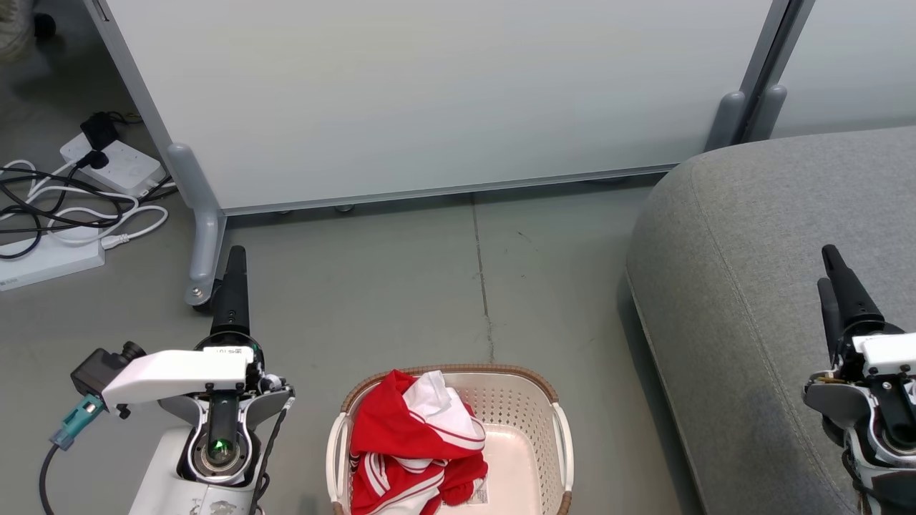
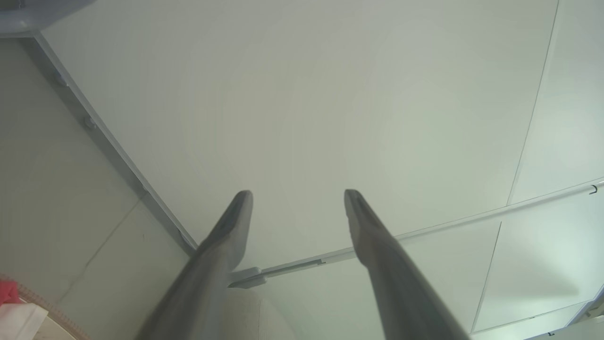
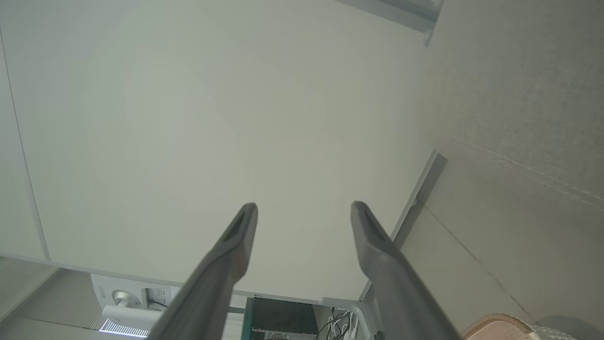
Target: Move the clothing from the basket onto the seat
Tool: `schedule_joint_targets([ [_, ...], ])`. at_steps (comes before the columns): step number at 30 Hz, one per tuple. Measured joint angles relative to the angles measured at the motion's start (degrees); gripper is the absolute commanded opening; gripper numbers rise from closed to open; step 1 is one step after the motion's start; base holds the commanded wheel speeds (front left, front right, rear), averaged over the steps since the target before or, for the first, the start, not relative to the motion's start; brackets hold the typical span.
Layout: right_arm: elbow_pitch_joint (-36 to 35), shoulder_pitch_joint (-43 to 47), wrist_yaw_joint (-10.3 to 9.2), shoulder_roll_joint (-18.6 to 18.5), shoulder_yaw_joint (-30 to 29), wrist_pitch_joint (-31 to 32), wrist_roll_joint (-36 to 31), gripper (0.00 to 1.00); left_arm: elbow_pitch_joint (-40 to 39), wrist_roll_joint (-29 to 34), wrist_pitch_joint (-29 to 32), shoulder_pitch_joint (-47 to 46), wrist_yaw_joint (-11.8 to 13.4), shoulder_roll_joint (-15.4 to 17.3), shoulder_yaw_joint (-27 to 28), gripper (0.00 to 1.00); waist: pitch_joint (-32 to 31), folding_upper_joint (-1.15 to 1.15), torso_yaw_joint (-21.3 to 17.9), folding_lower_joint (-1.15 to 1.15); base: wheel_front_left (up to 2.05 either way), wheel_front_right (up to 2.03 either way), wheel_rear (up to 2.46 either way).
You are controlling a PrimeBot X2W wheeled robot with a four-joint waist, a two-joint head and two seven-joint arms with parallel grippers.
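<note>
The red clothing (image 1: pixel 411 447) with white stripe trim lies crumpled in the left half of the cream basket (image 1: pixel 547 429), which stands on the floor at the bottom centre of the head view. To the right spreads the grey seat (image 1: pixel 744 272). My left gripper (image 1: pixel 235 259) hovers over the floor left of the basket, fingers pointing toward the partition. My right gripper (image 1: pixel 829 266) hangs above the seat. In the left wrist view my left gripper (image 2: pixel 298 192) is open and empty, with a bit of the clothing (image 2: pixel 8 290) at the lower left. In the right wrist view my right gripper (image 3: pixel 304 205) is open and empty.
A pale partition wall (image 1: pixel 444 93) on grey feet (image 1: pixel 202 243) stands behind the floor area. A white power strip (image 1: pixel 118 166) with black and white cables (image 1: pixel 50 207) lies on the floor at the far left.
</note>
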Motion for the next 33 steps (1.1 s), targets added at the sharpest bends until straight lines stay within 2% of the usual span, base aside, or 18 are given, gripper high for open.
schedule_joint_targets([
  [9, -5.23, 1.02, 0.00, -0.05, 2.59, -3.09, -13.10, 1.00, -2.30, 13.32, -0.91, 0.35, 0.02, 0.12, 0.90, 1.00, -0.04, 0.00, 0.01, 0.00, 0.00, 0.00, 0.00],
  [18, -8.94, 1.24, 0.00, -0.74, 5.61, -5.78, -26.10, 1.00, -4.43, 25.44, -1.49, 1.23, 1.42, 0.26, 1.63, 1.00, -0.06, 0.00, 0.23, 0.00, 0.00, 0.00, 0.00],
  [26, -10.93, 2.20, 0.00, -1.08, 8.59, -8.08, -36.08, 1.00, -5.84, 34.16, -2.10, 2.41, 2.60, 0.97, 2.15, 1.00, -0.13, 0.00, 0.32, 0.00, 0.00, 0.00, 0.00],
  [33, -12.34, 3.01, 0.01, -0.82, 10.31, -9.62, -41.50, 1.00, -6.70, 39.62, -2.50, 3.68, 3.27, 1.47, 2.45, 1.00, -0.19, 0.00, 0.34, 0.00, 0.00, 0.00, 0.00],
])
